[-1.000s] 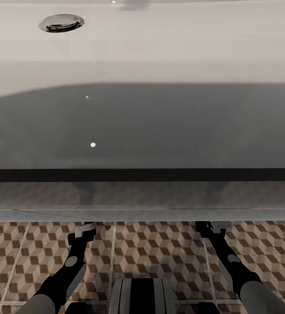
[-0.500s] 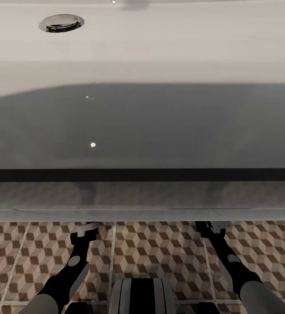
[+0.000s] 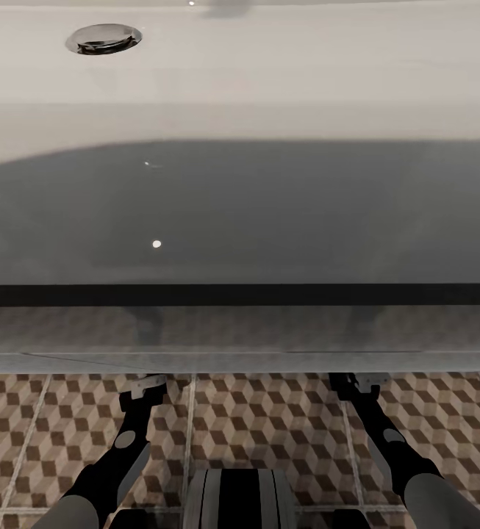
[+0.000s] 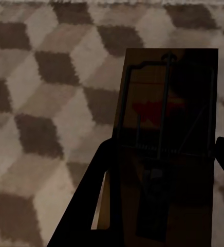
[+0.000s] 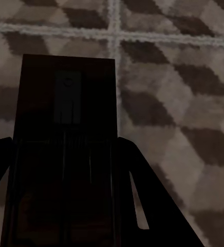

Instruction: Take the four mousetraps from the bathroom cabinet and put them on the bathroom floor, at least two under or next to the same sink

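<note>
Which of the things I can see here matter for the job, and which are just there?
Part of the job:
- sink
- bathroom floor
- mousetrap between the left fingers
- mousetrap between the right fingers

Just there:
- drain

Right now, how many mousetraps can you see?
2. One mousetrap sits between the left end effector's fingers, above the bathroom floor; the other mousetrap sits in the right end effector's. Others may be out of sight.
</note>
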### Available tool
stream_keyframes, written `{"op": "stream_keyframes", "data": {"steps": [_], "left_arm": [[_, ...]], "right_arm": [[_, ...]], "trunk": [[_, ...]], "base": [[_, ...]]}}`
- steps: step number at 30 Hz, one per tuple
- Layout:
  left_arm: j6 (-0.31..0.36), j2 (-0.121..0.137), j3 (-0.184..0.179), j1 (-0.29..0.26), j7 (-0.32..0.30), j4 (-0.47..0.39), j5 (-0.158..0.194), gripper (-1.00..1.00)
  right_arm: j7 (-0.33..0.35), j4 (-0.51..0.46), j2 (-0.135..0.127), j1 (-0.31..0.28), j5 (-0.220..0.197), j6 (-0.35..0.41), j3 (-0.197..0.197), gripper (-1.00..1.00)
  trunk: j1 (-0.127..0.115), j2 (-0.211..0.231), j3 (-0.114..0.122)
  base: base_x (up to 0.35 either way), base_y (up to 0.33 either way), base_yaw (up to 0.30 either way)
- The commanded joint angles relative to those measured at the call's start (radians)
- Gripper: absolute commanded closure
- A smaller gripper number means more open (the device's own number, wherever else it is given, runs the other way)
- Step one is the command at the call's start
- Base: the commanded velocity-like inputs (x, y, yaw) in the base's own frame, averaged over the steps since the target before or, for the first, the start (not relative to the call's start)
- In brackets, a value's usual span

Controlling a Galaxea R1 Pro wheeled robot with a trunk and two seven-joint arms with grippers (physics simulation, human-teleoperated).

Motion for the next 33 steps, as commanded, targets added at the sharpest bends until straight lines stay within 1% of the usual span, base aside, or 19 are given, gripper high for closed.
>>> {"op": "stream_keyframes", "data": {"steps": [1, 17, 23, 27, 29, 33], "left_arm": [[-0.004, 0.001, -0.008, -0.001, 0.007, 0.0, 0.01, 1.0], [-0.005, 0.001, -0.008, -0.001, 0.007, 0.0, 0.01, 1.0], [-0.005, 0.001, -0.008, -0.001, 0.007, 0.0, 0.01, 1.0], [-0.005, 0.0, -0.008, -0.001, 0.007, 0.0, 0.01, 1.0], [-0.005, 0.0, -0.008, -0.001, 0.007, 0.0, 0.01, 1.0], [-0.005, 0.0, -0.008, -0.001, 0.008, 0.0, 0.01, 1.0]], "right_arm": [[0.006, 0.001, 0.001, -0.001, 0.009, -0.004, -0.009, 1.0], [0.026, -0.001, 0.001, -0.002, 0.009, 0.0, -0.006, 1.0], [0.102, -0.004, 0.001, -0.002, 0.009, 0.001, -0.007, 1.0], [0.116, -0.005, 0.001, -0.002, -0.004, 0.001, -0.008, 1.0], [0.119, -0.005, 0.001, -0.002, -0.016, 0.002, -0.008, 1.0], [0.12, -0.004, 0.001, -0.002, -0.025, 0.004, -0.008, 1.0]], "trunk": [[0.0, 0.0, 0.0], [0.0, 0.0, 0.0], [0.0, 0.0, 0.0], [0.0, 0.0, 0.0], [0.0, 0.0, 0.0], [0.0, 0.0, 0.0]], "base": [[0.0, 0.0, 0.0], [0.0, 0.0, 0.0], [0.0, 0.0, 0.0], [0.0, 0.0, 0.0], [0.0, 0.0, 0.0], [0.0, 0.0, 0.0]]}}
